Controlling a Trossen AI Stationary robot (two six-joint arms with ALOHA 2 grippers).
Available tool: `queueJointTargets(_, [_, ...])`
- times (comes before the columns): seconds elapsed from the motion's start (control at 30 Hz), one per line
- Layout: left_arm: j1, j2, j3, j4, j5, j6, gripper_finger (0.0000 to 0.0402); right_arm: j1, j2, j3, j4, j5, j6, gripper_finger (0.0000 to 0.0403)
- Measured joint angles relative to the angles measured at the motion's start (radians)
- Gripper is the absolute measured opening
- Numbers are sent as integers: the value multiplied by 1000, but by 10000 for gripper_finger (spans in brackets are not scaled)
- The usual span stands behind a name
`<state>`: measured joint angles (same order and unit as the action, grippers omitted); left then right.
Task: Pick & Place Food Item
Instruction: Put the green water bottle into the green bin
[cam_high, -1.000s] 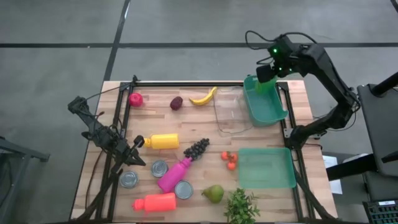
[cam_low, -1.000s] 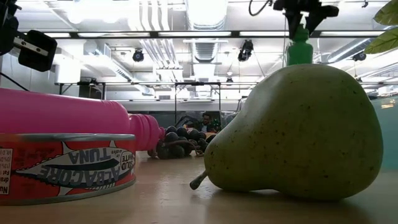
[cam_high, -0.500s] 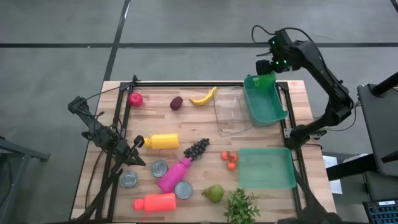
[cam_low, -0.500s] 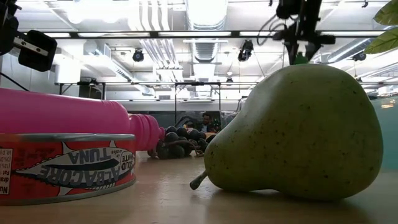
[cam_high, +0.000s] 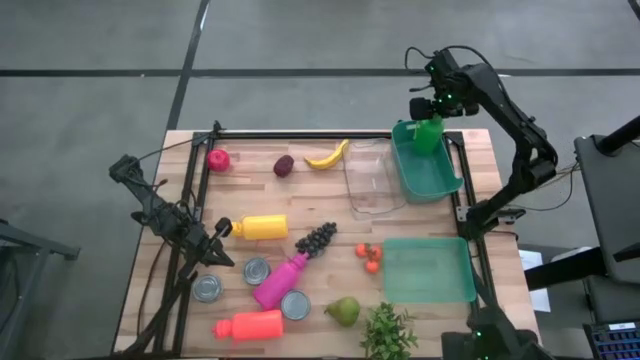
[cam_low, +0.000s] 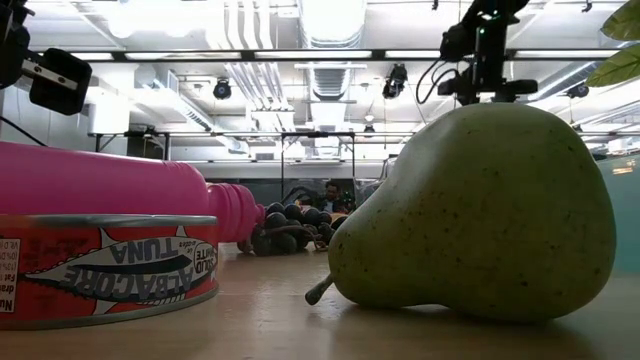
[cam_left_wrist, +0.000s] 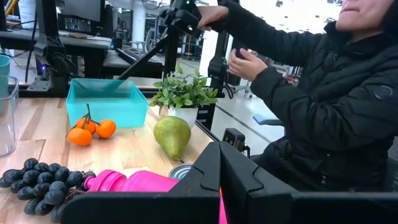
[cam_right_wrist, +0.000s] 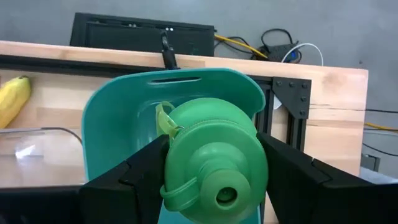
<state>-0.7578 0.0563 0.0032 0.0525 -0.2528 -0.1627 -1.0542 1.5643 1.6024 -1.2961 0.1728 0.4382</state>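
A green bottle (cam_right_wrist: 214, 162) hangs over the far teal bin (cam_high: 440, 175) at the table's far right corner, with my right gripper (cam_high: 428, 112) shut on it. In the high view the green bottle (cam_high: 428, 134) shows just below the gripper, over the bin's far end. In the low view my right gripper (cam_low: 480, 70) shows above the pear (cam_low: 480, 215), which hides the bottle. My left gripper (cam_left_wrist: 219, 180) is shut on nothing and waits level above the table's left side, left of the yellow bottle (cam_high: 262, 227). My right gripper pinches the green bottle's neck, one finger (cam_right_wrist: 140, 171) on each side. It comes steeply from above, with the fingers lying along the bottle. The bottle stays upright with its cap toward the wrist, over the teal bin (cam_right_wrist: 118, 118). Whether its base touches the bin is hidden.
A clear container (cam_high: 368, 180) stands left of the far bin, and a second teal bin (cam_high: 428, 270) sits near right. Banana (cam_high: 328, 155), grapes (cam_high: 315, 238), oranges (cam_high: 368, 256), pink bottle (cam_high: 280, 280), cans, pear (cam_high: 342, 310) and a plant (cam_high: 388, 332) are scattered about. A person (cam_left_wrist: 323, 93) sits beyond the table.
My right gripper has come down with the green bottle toward the far teal bin and rolled a little. In the low view the bottle has sunk behind the pear. The gripper stays shut on the bottle.
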Motion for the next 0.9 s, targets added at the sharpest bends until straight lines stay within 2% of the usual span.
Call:
queueJointTargets(0.57, [0,0,0,0,0,0,0,-5,160,0,24,3,26,215])
queueJointTargets(0.9, [0,0,0,0,0,0,0,-5,165,1,66,6,21,215])
